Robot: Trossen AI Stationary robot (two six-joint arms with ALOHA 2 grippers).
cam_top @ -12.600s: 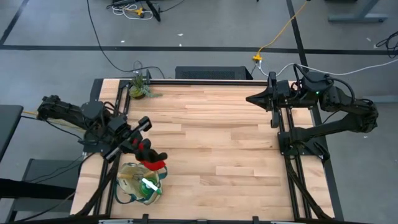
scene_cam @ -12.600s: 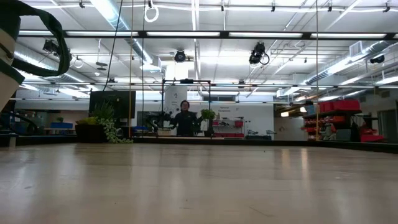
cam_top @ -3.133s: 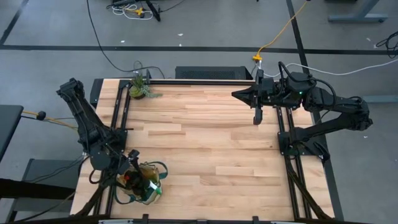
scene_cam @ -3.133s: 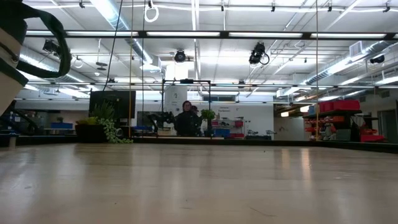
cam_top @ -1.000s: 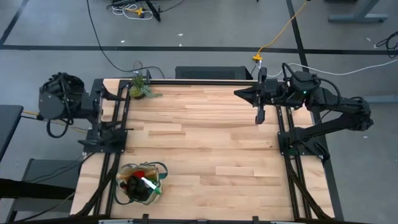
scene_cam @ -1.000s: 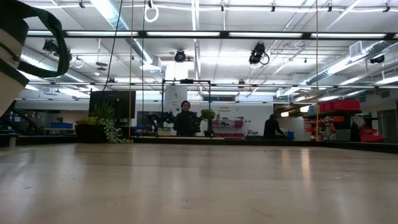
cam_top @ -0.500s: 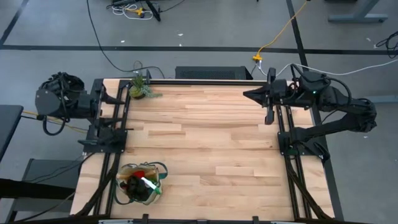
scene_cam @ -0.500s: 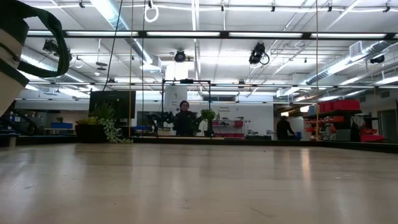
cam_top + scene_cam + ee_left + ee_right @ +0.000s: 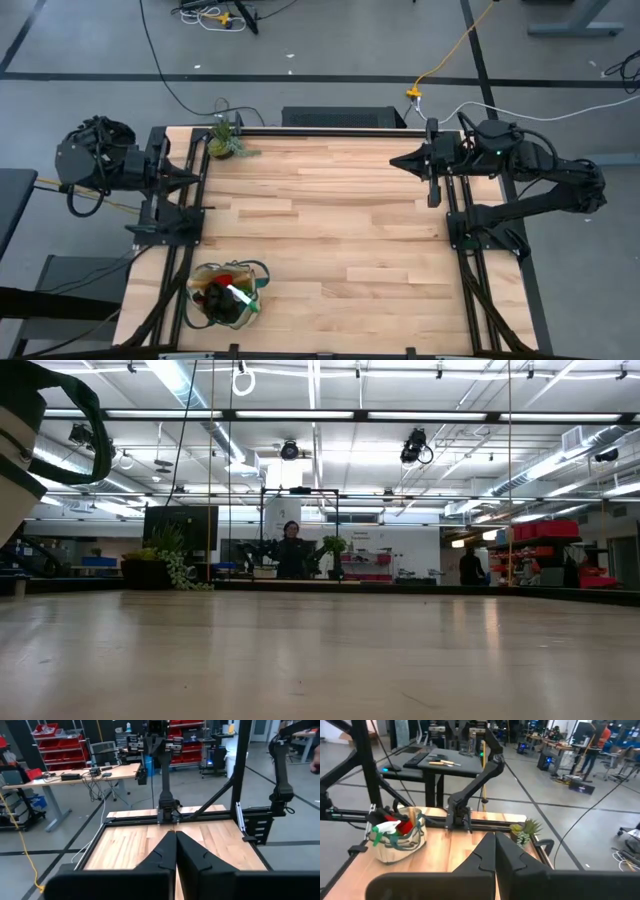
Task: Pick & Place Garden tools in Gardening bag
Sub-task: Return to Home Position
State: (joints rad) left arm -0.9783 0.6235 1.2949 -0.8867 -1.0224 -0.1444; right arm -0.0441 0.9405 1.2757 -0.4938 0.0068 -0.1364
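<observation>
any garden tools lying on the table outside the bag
No: the glove bundle and green item sit in the gardening bag; elsewhere only the potted plant.

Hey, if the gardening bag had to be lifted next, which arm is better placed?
Probably the left: the gardening bag sits on its side of the table, nearer the left claw; the right claw is parked at the opposite edge. Both are shut.

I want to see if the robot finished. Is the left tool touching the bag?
Apart. The high view shows the left tool at the table's left edge, with bare wood between it and the gardening bag.
</observation>
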